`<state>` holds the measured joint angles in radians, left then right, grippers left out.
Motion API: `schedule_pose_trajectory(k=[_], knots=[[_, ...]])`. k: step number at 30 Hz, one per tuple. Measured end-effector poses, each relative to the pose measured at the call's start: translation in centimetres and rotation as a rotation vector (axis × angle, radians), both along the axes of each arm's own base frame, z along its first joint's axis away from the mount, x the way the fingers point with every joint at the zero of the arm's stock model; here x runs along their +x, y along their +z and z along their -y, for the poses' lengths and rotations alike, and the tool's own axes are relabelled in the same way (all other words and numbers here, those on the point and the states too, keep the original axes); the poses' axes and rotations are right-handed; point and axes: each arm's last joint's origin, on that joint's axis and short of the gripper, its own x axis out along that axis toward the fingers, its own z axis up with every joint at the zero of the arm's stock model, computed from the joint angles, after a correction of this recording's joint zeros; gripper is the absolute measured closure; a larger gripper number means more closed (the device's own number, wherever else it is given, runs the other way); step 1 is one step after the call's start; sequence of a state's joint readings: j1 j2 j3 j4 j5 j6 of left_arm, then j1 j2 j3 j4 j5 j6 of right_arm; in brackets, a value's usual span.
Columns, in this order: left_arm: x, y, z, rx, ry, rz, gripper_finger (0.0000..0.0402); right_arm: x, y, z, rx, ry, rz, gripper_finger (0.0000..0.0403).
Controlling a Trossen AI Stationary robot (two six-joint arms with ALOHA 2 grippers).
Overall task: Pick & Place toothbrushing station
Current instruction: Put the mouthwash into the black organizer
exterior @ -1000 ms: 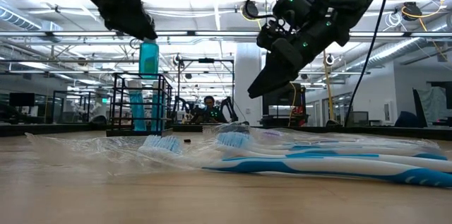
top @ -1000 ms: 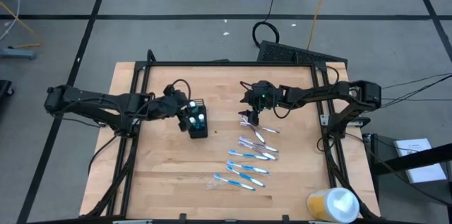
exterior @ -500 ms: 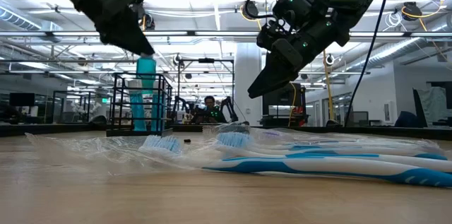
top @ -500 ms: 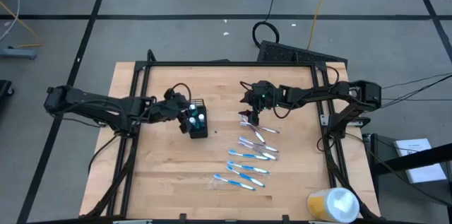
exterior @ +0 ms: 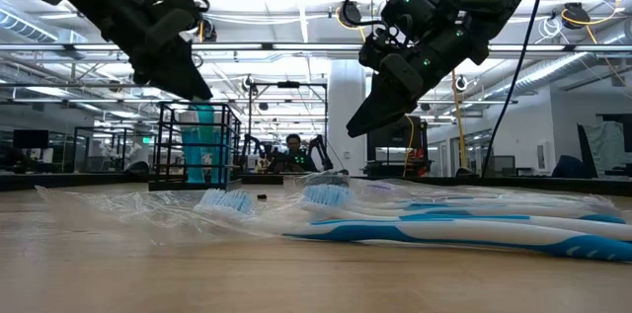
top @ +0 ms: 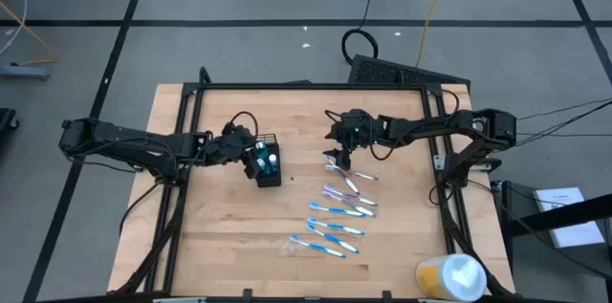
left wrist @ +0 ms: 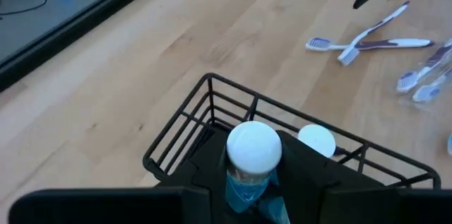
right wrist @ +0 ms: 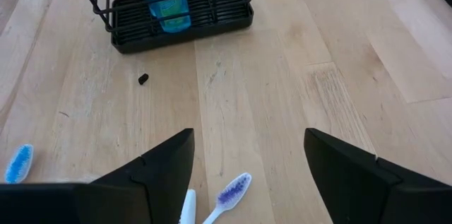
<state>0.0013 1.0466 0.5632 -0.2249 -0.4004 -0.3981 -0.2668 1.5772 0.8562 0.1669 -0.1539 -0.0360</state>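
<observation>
Our left gripper [left wrist: 247,181] is clamping a blue tube [left wrist: 251,155] inside the black holder [top: 266,162] (a second tube [left wrist: 316,139] beside it); our right gripper [right wrist: 247,164] is hovering, fingers apart, over several toothbrushes [top: 337,210].

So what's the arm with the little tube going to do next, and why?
Probably let go and lift away. The left tool is closed on a white-capped blue tube already lowered inside the black mesh holder, beside another tube. The right tool hangs open above the loose toothbrushes.
</observation>
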Motion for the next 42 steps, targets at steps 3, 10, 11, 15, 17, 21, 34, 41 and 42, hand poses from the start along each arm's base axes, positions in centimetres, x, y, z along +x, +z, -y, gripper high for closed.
schedule_pose_trajectory(k=[3, 10, 11, 15, 17, 21, 34, 41, 42], knots=[[0.0, -0.1, 0.0, -0.004, -0.005, 0.016, 0.0303, 0.0, 0.0, 0.0, -0.001, 0.000, 0.000, 0.0144], [-0.1, -1.3, 0.1, -0.030, -0.030, 0.066, 0.0303, 0.0, 0.0, 0.0, -0.001, 0.001, 0.000, 0.0144], [-0.2, -1.5, 0.1, -0.034, -0.027, 0.063, 0.0303, 0.0, 0.0, 0.0, -0.001, 0.001, 0.000, 0.0145], [-0.2, -1.7, 0.1, -0.047, -0.021, 0.063, 0.0303, 0.0, 0.0, 0.0, -0.001, 0.001, 0.000, 0.0144], [-0.3, -1.8, 0.1, -0.056, -0.029, 0.062, 0.0303, 0.0, 0.0, 0.0, -0.001, 0.001, 0.000, 0.0145], [-0.3, -1.8, -0.1, -0.065, -0.023, 0.063, 0.0303, 0.0, 0.0, 0.0, -0.001, 0.001, 0.000, 0.0144], [0.7, -3.1, -0.8, -0.113, -0.038, 0.024, 0.0301, 0.0, 0.0, 0.0, -0.001, 0.001, 0.000, 0.0144], [0.8, -3.1, -0.8, -0.114, -0.047, 0.024, 0.0278, 0.0, 0.0, 0.0, -0.001, 0.001, 0.000, 0.0145], [0.8, -3.1, -0.8, -0.112, -0.048, 0.026, 0.0280, 0.0, 0.0, 0.0, -0.002, 0.001, 0.000, 0.0145]])
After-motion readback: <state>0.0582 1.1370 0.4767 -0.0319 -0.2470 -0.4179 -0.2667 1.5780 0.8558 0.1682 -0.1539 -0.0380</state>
